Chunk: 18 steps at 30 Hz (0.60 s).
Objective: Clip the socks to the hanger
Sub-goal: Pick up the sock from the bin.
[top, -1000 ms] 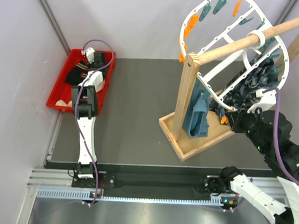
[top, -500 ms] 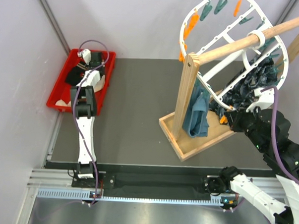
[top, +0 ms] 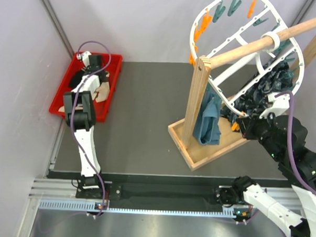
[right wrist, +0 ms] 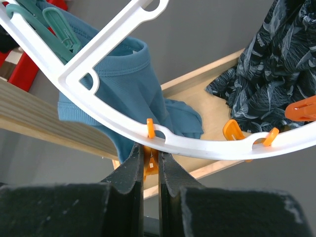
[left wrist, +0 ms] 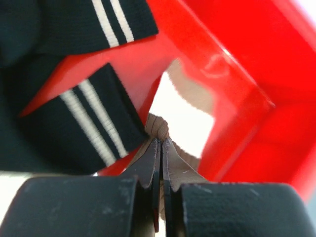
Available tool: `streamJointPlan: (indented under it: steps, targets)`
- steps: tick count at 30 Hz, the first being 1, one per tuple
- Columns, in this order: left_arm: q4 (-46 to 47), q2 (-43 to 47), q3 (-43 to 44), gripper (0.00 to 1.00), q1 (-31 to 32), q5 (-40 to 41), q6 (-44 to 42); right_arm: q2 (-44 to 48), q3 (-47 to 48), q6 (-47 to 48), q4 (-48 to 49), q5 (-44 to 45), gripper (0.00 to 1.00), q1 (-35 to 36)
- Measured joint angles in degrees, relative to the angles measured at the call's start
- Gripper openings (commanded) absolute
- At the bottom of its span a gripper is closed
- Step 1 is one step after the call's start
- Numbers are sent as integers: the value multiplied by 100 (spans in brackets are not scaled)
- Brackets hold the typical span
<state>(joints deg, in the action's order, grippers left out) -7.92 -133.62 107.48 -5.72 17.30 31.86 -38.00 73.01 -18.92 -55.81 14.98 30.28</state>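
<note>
My left gripper [left wrist: 159, 143] is shut on a fold of a brown and cream sock [left wrist: 159, 127] inside the red bin [left wrist: 232, 94]. Black socks with white-striped cuffs [left wrist: 91, 126] lie just beside it. From above, the left gripper [top: 95, 83] is over the bin with the tan sock [top: 102, 91] at its tip. The white oval hanger [top: 200, 27] hangs from the wooden pole. My right gripper [right wrist: 150, 160] is shut on an orange peg [right wrist: 152, 165] that dangles under the hanger's rim [right wrist: 197, 143], seen from above at the hanger's lower edge [top: 240, 125].
The red bin [top: 61, 101] sits at the table's far left against the wall. A wooden pole-and-post rack [top: 201, 89] stands on a wooden tray base [top: 198, 154], with a blue garment [top: 210, 118] and a dark patterned cloth [top: 269, 86] hanging from it.
The left gripper has shut on the tan sock, and its arm has risen a little over the bin. The right arm has held still.
</note>
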Motion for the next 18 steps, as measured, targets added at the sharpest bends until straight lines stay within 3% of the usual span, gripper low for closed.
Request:
streamJointPlan:
  steps: [11,18]
  targets:
    - [463,2905,-2065,0,-13,-1123,-352,9,0,208,31,-118,0,0]
    - [389,3995,-2822,0,-13,-1281,-527,142,-26,232,50,-251,0,0]
